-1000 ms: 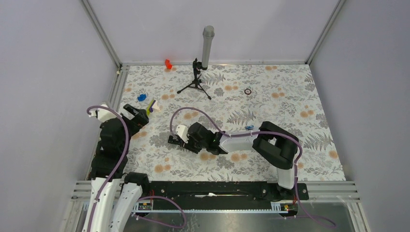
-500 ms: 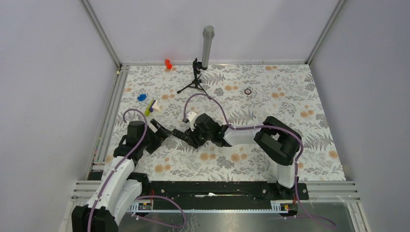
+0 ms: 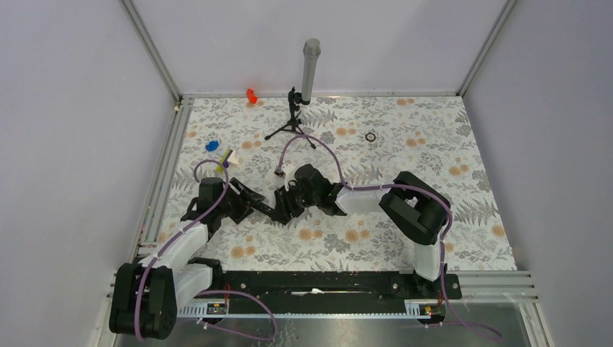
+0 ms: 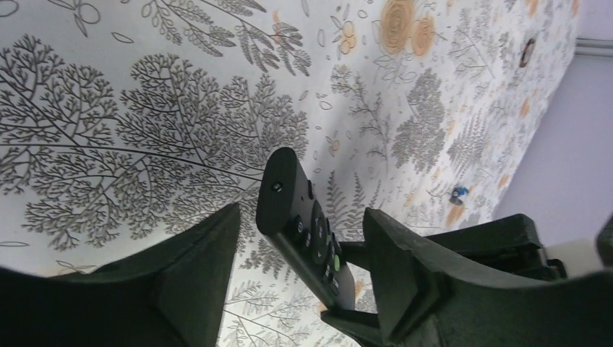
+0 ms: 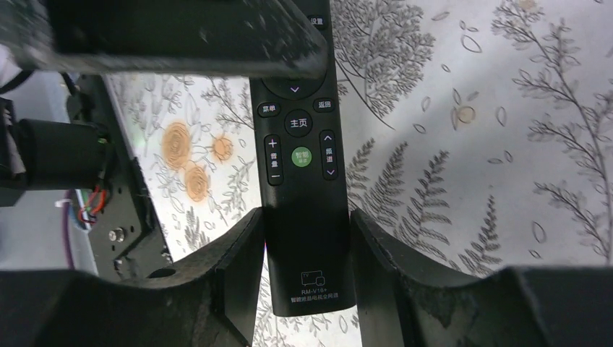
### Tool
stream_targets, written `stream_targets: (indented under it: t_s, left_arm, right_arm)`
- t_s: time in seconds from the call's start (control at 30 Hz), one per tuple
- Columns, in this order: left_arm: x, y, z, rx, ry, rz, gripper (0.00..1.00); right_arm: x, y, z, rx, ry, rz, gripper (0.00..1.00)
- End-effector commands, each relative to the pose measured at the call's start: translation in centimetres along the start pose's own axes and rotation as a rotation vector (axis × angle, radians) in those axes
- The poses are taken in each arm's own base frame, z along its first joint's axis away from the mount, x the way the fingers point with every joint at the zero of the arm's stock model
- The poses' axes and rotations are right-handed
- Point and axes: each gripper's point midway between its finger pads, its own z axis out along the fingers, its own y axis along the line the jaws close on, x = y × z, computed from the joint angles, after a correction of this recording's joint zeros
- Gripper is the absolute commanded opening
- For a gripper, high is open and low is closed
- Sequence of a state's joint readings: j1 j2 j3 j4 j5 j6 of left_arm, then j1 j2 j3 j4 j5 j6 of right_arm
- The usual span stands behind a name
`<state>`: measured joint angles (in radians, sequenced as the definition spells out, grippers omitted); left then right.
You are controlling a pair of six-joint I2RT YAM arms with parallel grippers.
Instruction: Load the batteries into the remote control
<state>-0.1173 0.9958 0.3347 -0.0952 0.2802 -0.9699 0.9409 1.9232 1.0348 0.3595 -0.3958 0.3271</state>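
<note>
The black remote control is face up with its buttons showing, and my right gripper is shut on its lower end. In the top view the remote sits between my right gripper and my left gripper. In the left wrist view the remote's free end reaches between the open jaws of my left gripper, which do not touch it. The batteries are a tiny blue speck on the mat behind. In the top view they are hidden by the right arm.
A black tripod with a grey cylinder stands at the back. Also on the floral mat are a red piece, a blue lump, a yellow and purple piece and a small dark ring.
My left arm swung down from the mat's left edge and right, bringing its open jaws round the remote's end. My right gripper carried the remote a little up.
</note>
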Motion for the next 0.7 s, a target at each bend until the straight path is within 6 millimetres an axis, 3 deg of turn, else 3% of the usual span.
stream_targets:
  t_s: [0.0,0.23,0.37,0.5,0.67]
  left_arm:
    - [-0.2,-0.5,0.7,0.034,-0.015,-0.014,0.60]
    - [0.2,0.6,1.3,-0.014,0.007,-0.039,0.25]
    - [0.2,0.2,1.4,-0.009,0.014,-0.040,0.02]
    - [-0.1,-0.1,0.9,-0.057,0.033,-0.052,0.00]
    - [-0.9,-0.9,-0.4,-0.135,0.039,-0.080,0.00]
  right_arm:
    - [-2.5,2.1,0.8,-0.107,-0.053,0.048,0.39]
    - [-2.3,1.9,1.4,-0.114,-0.041,0.037,0.40]
    - [-2.1,1.2,1.5,-0.074,0.011,-0.004,0.60]
    - [-3.3,0.6,0.1,-0.005,-0.033,-0.080,0.78]
    - [-3.4,1.0,-1.1,0.060,-0.062,-0.214,0.82]
